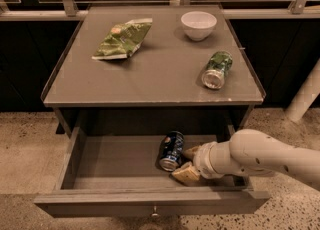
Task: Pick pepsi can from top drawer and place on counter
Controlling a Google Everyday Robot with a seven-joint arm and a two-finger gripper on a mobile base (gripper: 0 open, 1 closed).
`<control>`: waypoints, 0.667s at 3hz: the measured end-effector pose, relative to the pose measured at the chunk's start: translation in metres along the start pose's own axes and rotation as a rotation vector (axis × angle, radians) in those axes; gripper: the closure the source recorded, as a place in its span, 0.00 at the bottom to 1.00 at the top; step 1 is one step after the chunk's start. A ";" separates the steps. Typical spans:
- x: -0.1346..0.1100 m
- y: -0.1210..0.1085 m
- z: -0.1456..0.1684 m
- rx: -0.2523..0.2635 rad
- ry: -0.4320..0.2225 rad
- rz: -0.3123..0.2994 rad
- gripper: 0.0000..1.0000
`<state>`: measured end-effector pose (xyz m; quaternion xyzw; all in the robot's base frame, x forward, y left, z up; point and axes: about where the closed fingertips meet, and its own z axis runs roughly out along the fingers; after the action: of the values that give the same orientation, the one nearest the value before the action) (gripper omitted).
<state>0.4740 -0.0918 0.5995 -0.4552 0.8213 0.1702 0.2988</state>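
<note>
Camera view gives you the counter (160, 76) across the far half of the scene, and below it the top drawer (115, 161) pulled out toward you. The robot's arm (260, 156) reaches in from the right, over the drawer's right end. On the counter lie a green chip bag (122, 38) at far left, a white bowl (198, 24) at far right and a green can (216, 69) on its side near the right edge; leave all three alone.

The pepsi can (171, 150) lies on its side on the drawer floor, right of centre, its silver end toward you. The gripper (186, 163) sits just right of it with its two tan fingers spread apart, holding nothing; the tips look close to the can's side, but you cannot tell if they touch.

You are, by my reading, at the grasp step. Next, bring the fingers around the can's body, clamp, then lift clear of the drawer front before moving to bare counter.
</note>
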 end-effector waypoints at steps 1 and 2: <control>0.000 0.000 0.000 0.000 0.000 0.000 0.16; 0.000 0.000 0.000 0.000 0.000 0.000 0.00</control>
<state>0.4740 -0.0917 0.5995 -0.4553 0.8213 0.1702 0.2988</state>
